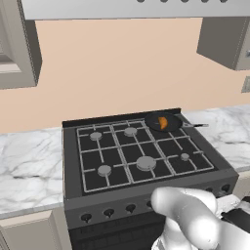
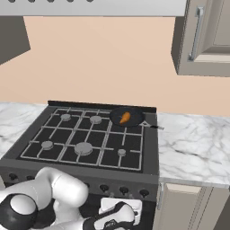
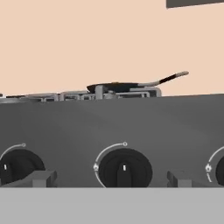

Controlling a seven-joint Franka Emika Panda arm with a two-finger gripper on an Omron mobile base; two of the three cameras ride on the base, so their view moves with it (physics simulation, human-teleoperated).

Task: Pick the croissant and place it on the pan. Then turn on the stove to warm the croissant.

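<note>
Croissant, a small orange-brown crescent pastry, lies inside the small round black frying pan, up and beyond the pincer. The pan sits on the grey grid grate at the back right burner of the dark grey gas range; its thin straight handle projects to the right, past the range's edge and over the white marbled tabletop. In the hand view the pan appears edge-on above the range's front panel.

The pincer is released, jaws spread wide with nothing between them. It is held low in front of the range, facing the row of black front knobs. One round black knob stands directly ahead, centred between the two fingertips. A second knob lies just left of the pincer, and a third just right, cut by the frame edge. Whether the fingertips touch the panel cannot be determined.
</note>
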